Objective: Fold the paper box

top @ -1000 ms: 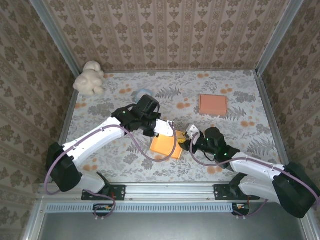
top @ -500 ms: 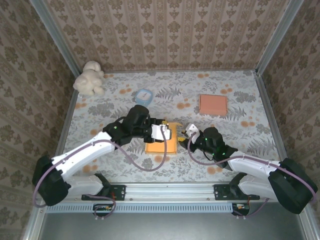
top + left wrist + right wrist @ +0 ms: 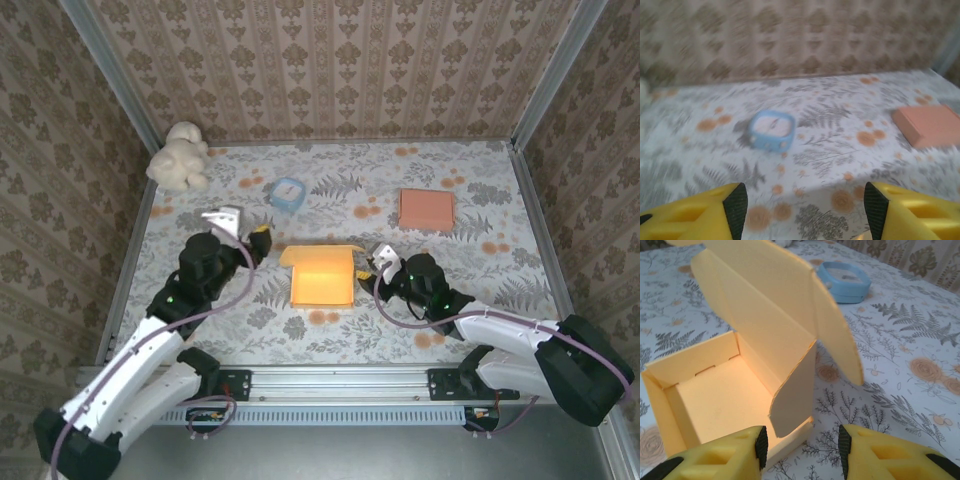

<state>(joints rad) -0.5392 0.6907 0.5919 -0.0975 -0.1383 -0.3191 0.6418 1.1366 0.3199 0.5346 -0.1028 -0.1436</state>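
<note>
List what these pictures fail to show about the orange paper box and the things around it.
Orange paper box: right wrist view, its raised lid hides whatever lies behind.
Blue rounded container: left wrist view, motion blur smears its lid markings.
Salmon flat square: same view, right edge cuts it off.
Right hand: top view, too small to tell whether it touches the box.
</note>
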